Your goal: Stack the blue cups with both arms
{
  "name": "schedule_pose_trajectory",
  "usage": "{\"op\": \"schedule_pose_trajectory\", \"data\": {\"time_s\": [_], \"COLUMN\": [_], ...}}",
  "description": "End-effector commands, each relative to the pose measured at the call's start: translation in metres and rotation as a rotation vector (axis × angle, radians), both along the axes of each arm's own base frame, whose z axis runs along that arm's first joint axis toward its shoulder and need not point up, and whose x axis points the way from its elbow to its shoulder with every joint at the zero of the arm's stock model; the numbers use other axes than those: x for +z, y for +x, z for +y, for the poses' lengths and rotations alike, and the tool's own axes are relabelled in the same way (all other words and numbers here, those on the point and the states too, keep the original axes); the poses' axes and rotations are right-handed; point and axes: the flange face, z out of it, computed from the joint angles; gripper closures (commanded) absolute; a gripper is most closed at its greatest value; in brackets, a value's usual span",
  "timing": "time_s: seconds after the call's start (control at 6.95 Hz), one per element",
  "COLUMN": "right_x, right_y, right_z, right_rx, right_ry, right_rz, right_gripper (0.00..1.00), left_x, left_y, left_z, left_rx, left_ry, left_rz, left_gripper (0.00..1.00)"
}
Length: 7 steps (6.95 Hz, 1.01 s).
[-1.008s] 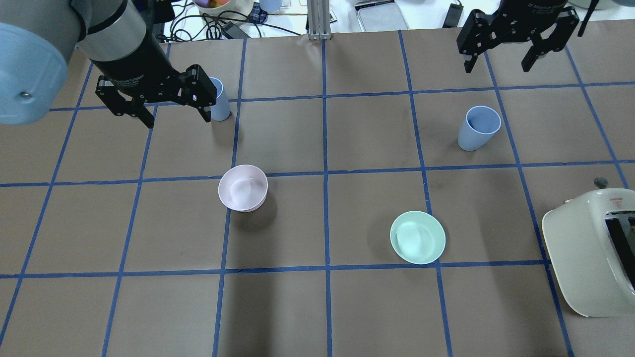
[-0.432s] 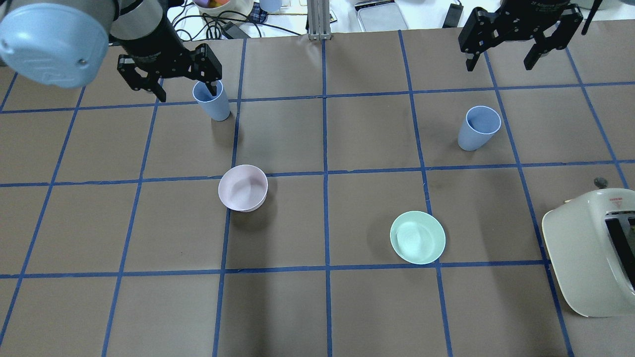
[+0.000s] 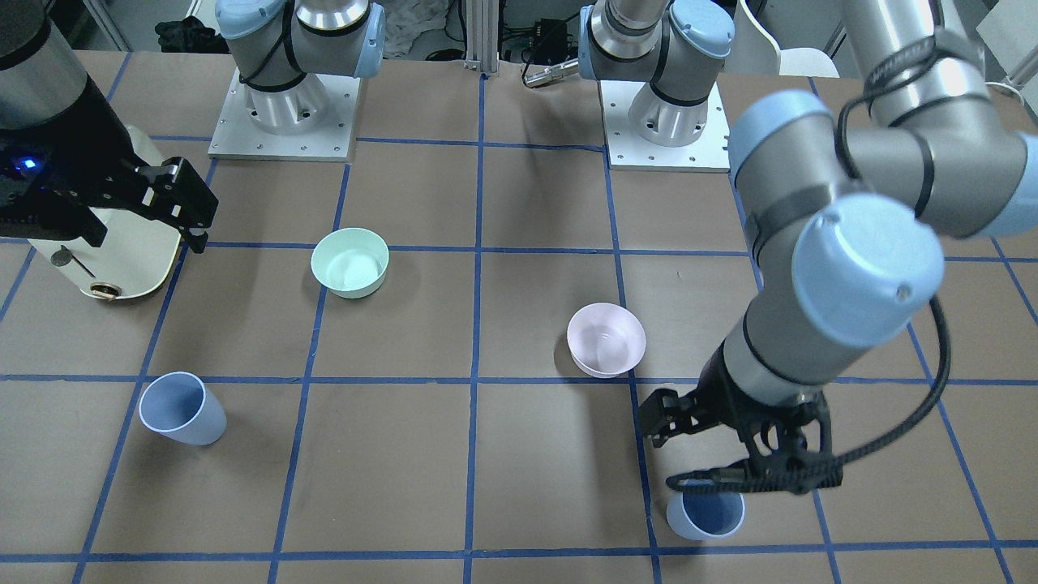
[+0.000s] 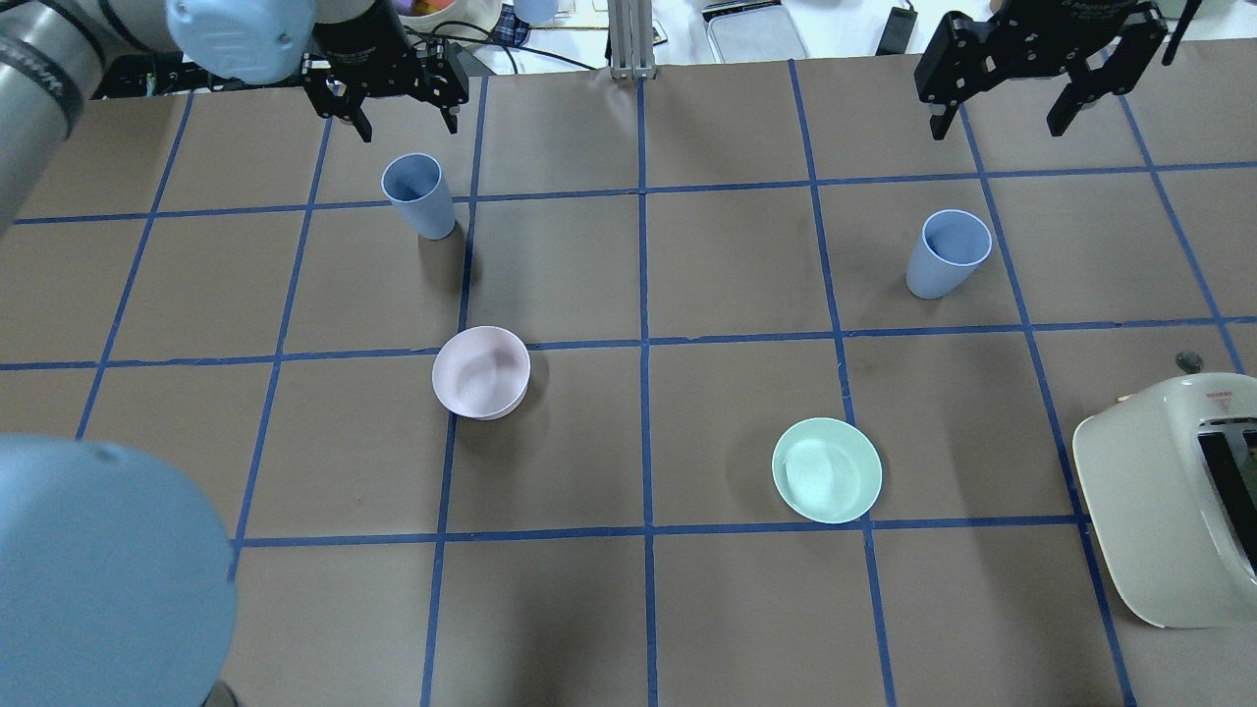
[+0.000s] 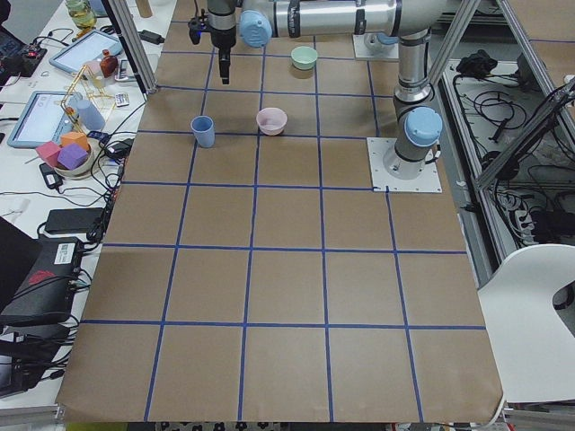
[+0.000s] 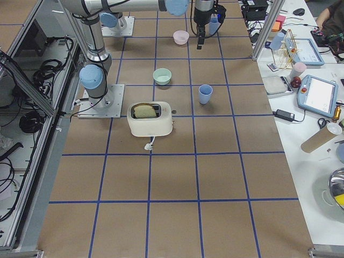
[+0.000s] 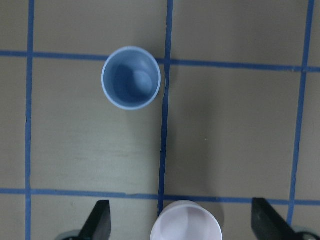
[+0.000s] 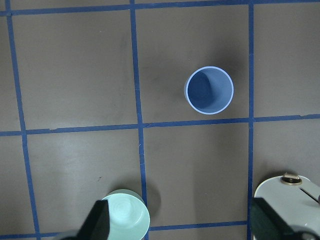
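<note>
Blue cups (image 4: 419, 194), two smooth tapered plastic tumblers with thin pale rims, stand upright and well apart on the table (image 4: 687, 265), which is covered in matte brown paper gridded with blue tape. The first cup sits beyond the pink bowl (image 4: 481, 372), away from the robot and slightly to its left. The second cup (image 4: 948, 252) is far off to that bowl's right, with bare paper between the two. The left gripper (image 4: 409, 128) hangs above the first cup without touching it, jaws spread wide and empty. The right gripper (image 4: 1000, 123) hangs past the second cup, jaws equally wide and empty. A glossy, shallow mint-green bowl (image 4: 827, 469) lies to the pink bowl's right and nearer the robot. A rounded cream toaster (image 4: 1159, 511) sits further right again.
</note>
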Motion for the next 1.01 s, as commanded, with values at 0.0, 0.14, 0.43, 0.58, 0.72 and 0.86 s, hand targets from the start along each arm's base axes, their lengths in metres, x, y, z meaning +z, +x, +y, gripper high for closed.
{"op": "schedule_pose_trajectory", "data": {"time_s": [0.0, 0.14, 0.43, 0.58, 0.72, 0.86], "right_x": [0.001, 0.001, 0.003, 0.003, 0.002, 0.000], "right_y": [0.001, 0.004, 0.006, 0.013, 0.018, 0.019], "right_z": [0.003, 0.004, 0.004, 0.006, 0.006, 0.005], "right_rx": [0.002, 0.000, 0.002, 0.014, 0.019, 0.019], "right_ry": [0.003, 0.001, -0.003, -0.003, -0.001, 0.002], "right_rz": [-0.002, -0.009, -0.012, -0.012, -0.012, -0.014], "right_gripper": [0.00, 0.00, 0.00, 0.00, 0.00, 0.00], "left_x": [-0.083, -0.103, -0.120, -0.121, -0.116, -0.102], "left_y": [0.004, 0.003, 0.008, 0.010, 0.010, 0.001], "left_z": [-0.041, -0.045, -0.045, -0.046, -0.048, -0.045], "left_rx": [-0.026, -0.030, -0.041, -0.040, -0.036, -0.031], "left_ry": [0.030, 0.054, 0.084, 0.082, 0.072, 0.053], "left_rz": [-0.043, -0.043, -0.043, -0.043, -0.043, -0.037], "left_gripper": [0.00, 0.03, 0.82, 1.00, 1.00, 1.00]}}
